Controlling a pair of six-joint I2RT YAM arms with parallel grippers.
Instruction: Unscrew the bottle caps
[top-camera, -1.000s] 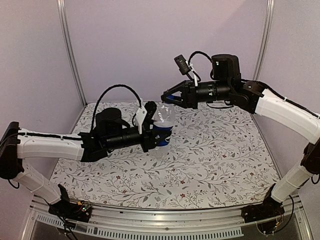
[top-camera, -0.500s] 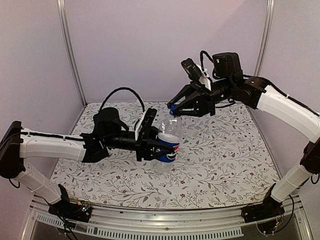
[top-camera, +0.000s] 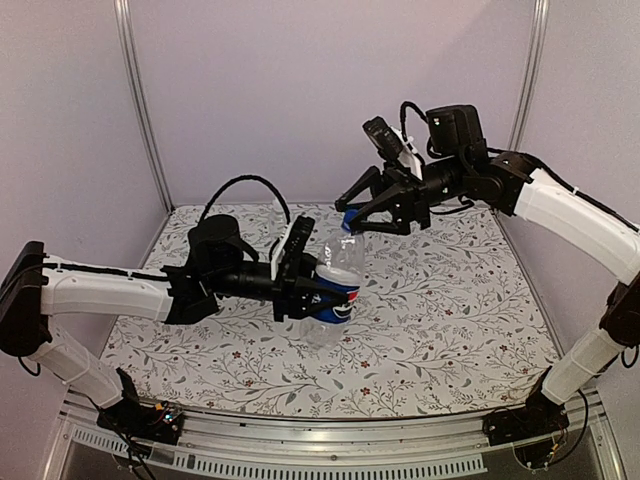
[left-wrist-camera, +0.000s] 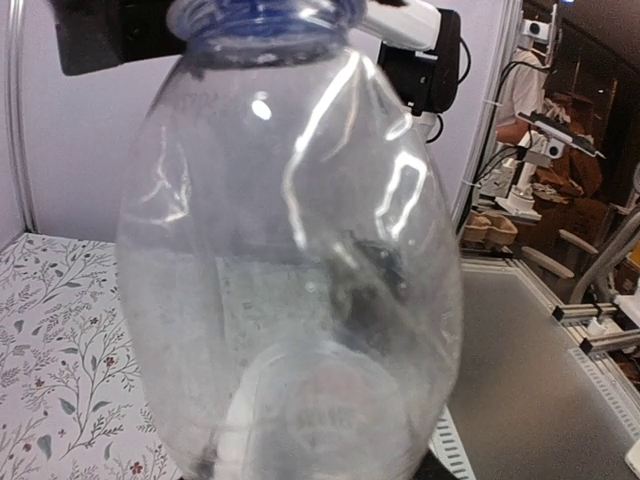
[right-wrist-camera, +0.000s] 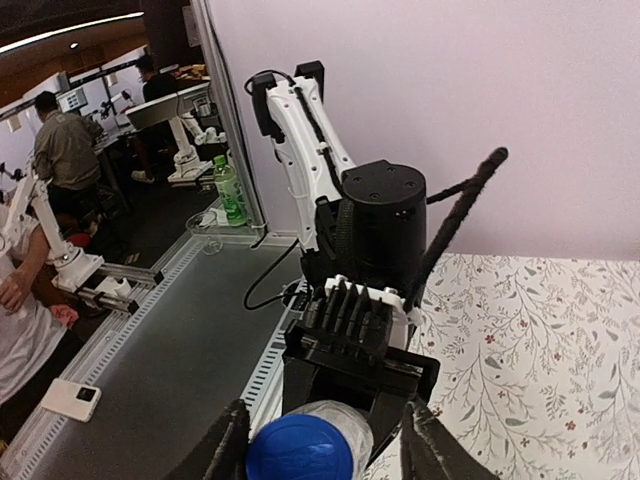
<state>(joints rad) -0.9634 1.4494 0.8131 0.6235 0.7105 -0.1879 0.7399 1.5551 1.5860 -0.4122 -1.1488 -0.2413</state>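
Note:
A clear bottle (top-camera: 346, 262) with a blue-red-white Pepsi label is held tilted above the table, neck pointing up and to the right. My left gripper (top-camera: 322, 290) is shut on its labelled body. In the left wrist view the bottle (left-wrist-camera: 290, 250) fills the frame and hides my fingers. The bright blue cap (top-camera: 347, 224) sits on the neck. My right gripper (top-camera: 352, 213) stands open around it. In the right wrist view the cap (right-wrist-camera: 300, 452) lies between the two fingers (right-wrist-camera: 226, 445), the left one close against it and the right one apart.
A floral cloth (top-camera: 440, 320) covers the table, with a metal rail (top-camera: 300, 440) along the near edge and upright posts (top-camera: 140, 110) at the back corners. Beyond the table's near edge are a grey floor and other workstations with people (right-wrist-camera: 60, 150).
The left arm rolled and tilted the bottle so the label shows. The right gripper held the cap, turned at the wrist, then opened its jaws off the cap.

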